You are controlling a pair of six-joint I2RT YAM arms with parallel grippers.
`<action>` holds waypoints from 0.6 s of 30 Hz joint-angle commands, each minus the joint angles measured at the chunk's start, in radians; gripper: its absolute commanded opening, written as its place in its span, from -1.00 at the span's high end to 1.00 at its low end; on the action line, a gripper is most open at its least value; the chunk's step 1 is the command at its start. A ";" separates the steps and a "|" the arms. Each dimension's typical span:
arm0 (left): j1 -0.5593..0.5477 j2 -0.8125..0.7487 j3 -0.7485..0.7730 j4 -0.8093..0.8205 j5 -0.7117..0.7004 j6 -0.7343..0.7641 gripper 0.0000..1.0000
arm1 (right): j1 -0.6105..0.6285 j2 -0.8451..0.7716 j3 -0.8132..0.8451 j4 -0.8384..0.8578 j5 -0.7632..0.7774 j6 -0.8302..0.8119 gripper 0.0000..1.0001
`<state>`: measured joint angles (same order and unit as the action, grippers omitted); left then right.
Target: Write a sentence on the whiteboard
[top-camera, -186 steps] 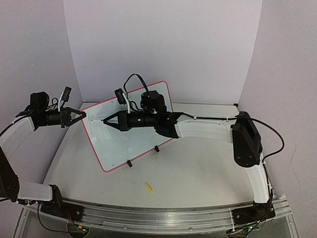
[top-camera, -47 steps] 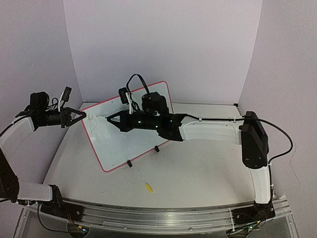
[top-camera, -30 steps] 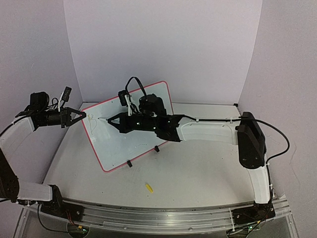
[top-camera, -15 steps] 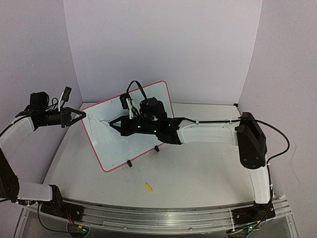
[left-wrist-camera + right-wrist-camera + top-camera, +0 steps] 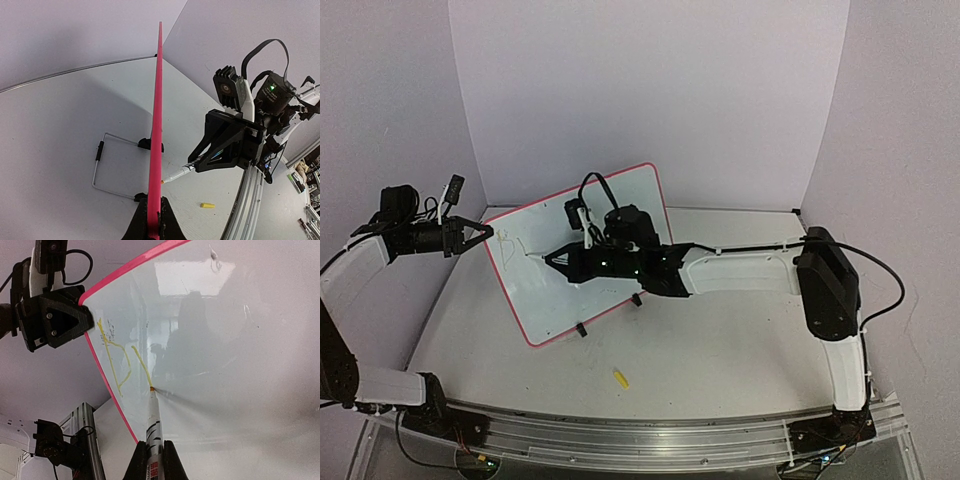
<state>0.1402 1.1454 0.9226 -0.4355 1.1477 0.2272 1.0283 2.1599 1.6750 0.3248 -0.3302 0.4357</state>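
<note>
The whiteboard, glossy white with a pink-red border, stands tilted on two black clip feet. My left gripper is shut on its upper left edge, seen edge-on in the left wrist view. My right gripper is shut on a white marker whose yellow tip touches the board face. Yellow strokes are drawn near the board's left edge, and the tip sits at the lower end of the newest stroke. The marker also shows in the left wrist view.
A yellow marker cap lies on the table in front of the board; it also shows in the left wrist view. A wire stand sits behind the board. Lilac walls close the back and sides.
</note>
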 commanded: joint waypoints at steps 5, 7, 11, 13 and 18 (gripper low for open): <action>-0.019 0.002 0.006 -0.060 0.012 0.014 1.00 | -0.015 -0.037 -0.017 -0.012 0.055 0.008 1.00; -0.020 0.003 0.006 -0.059 0.012 0.015 1.00 | -0.016 -0.037 -0.011 0.001 0.054 0.009 1.00; -0.019 0.003 0.006 -0.060 0.012 0.014 1.00 | -0.016 -0.035 0.007 0.028 0.049 0.016 1.00; -0.020 0.004 0.006 -0.061 0.012 0.014 1.00 | -0.015 -0.033 0.013 0.040 0.052 0.017 1.00; -0.020 0.004 0.007 -0.060 0.012 0.014 1.00 | -0.016 -0.031 0.024 0.061 0.056 0.019 1.00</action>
<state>0.1402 1.1454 0.9230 -0.4355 1.1481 0.2272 1.0283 2.1555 1.6642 0.3312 -0.3340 0.4469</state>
